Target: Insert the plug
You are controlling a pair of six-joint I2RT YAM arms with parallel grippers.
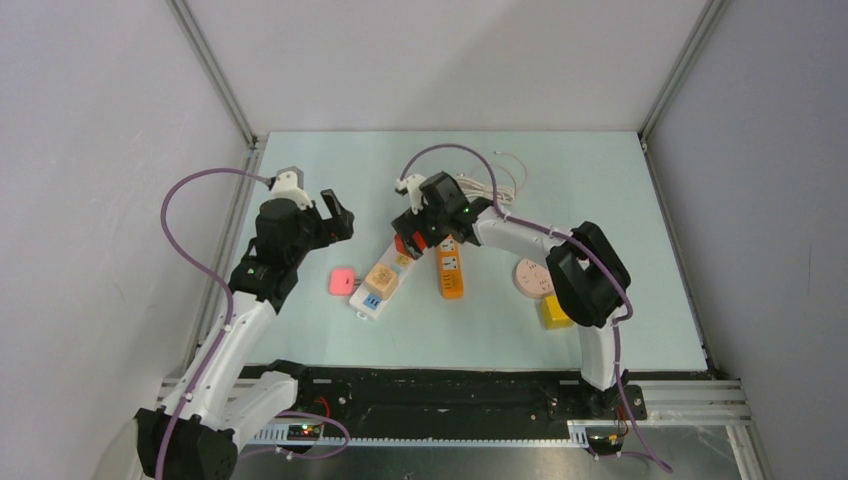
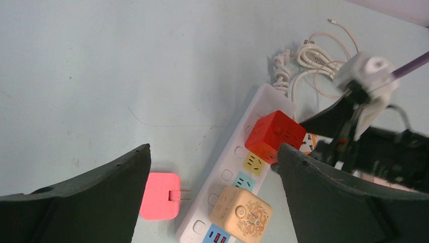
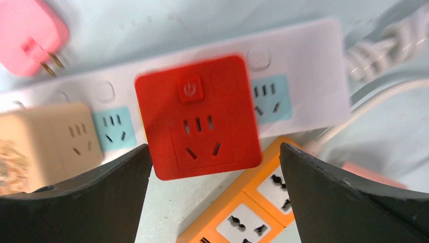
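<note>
- Red cube plug (image 3: 197,116) sits on the white power strip (image 3: 303,45), toward its far end, apparently seated.
- Right gripper (image 3: 215,147) is released, jaws spread either side of it; left gripper (image 2: 213,147) hangs open.
- Next: lift straight off without nudging the cube.

The red cube-shaped plastic socket adapter (image 3: 197,116) looks smooth with a soft sheen. The long white plastic power strip (image 3: 303,45) is glossy. The flat pink plastic plug (image 2: 161,195) has shiny metal prongs (image 2: 184,195). The pale green bench (image 2: 126,61) is matt, faintly scuffed.
</note>
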